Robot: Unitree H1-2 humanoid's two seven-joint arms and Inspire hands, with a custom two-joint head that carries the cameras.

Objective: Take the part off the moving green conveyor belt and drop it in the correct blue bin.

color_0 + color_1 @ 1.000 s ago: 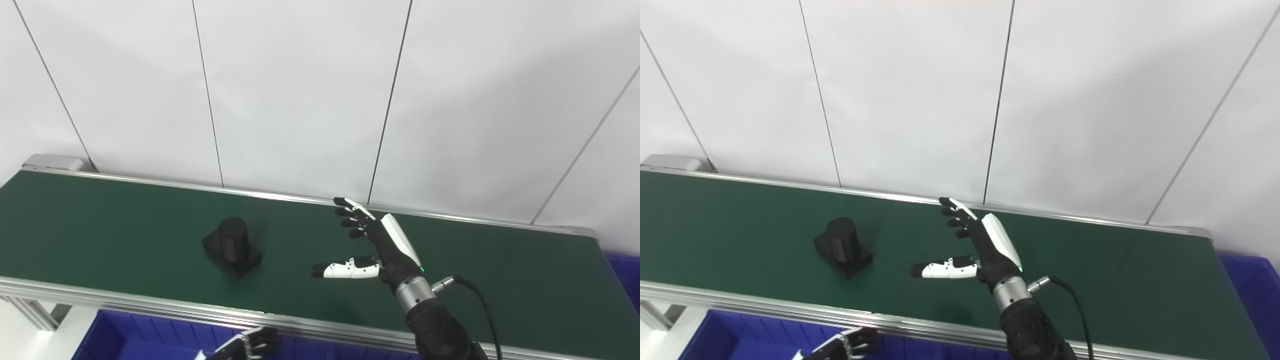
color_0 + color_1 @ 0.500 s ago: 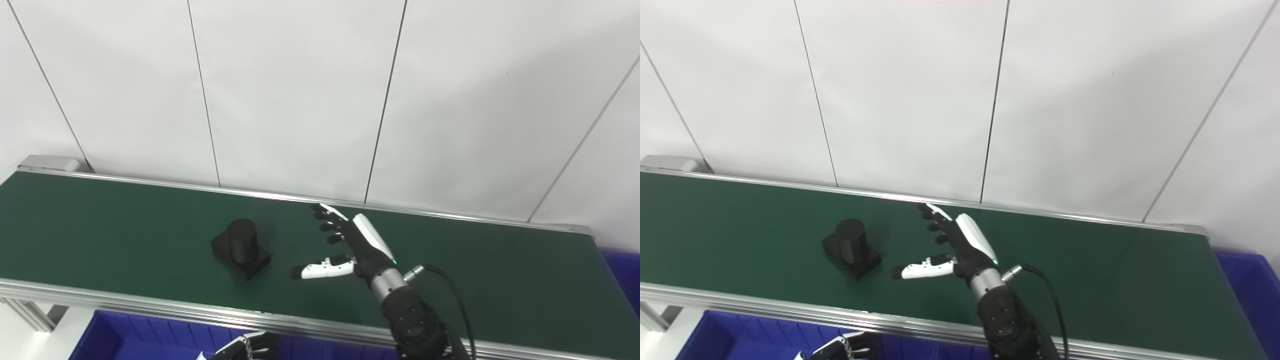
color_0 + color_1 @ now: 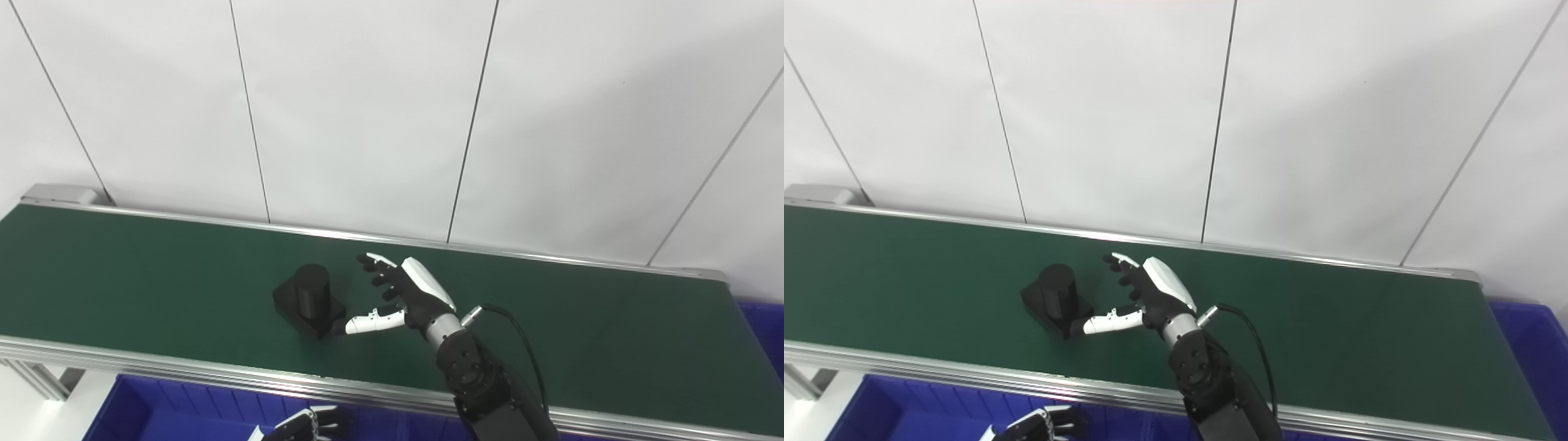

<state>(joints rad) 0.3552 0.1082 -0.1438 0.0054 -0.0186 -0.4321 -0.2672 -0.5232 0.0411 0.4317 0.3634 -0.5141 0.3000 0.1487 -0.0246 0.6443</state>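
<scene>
A black part (image 3: 306,299), a short cylinder standing on a square base, rides on the green conveyor belt (image 3: 153,269) left of centre. My right hand (image 3: 398,294) hovers just to its right, open, fingers spread toward the cylinder and the white thumb tip at the base's near corner; whether it touches I cannot tell. My left hand (image 3: 309,425) pokes up at the bottom edge below the belt, fingers curled; only part of it shows.
A blue bin (image 3: 165,416) lies under the belt's near rail at lower left. Another blue bin (image 3: 1534,349) sits past the belt's right end. White wall panels stand behind the belt. Silver rails edge both long sides.
The part has ridden rightward on the belt. My right hand has swept left toward it, closing the gap until the thumb tip reaches the base. The camera has shifted slightly.
</scene>
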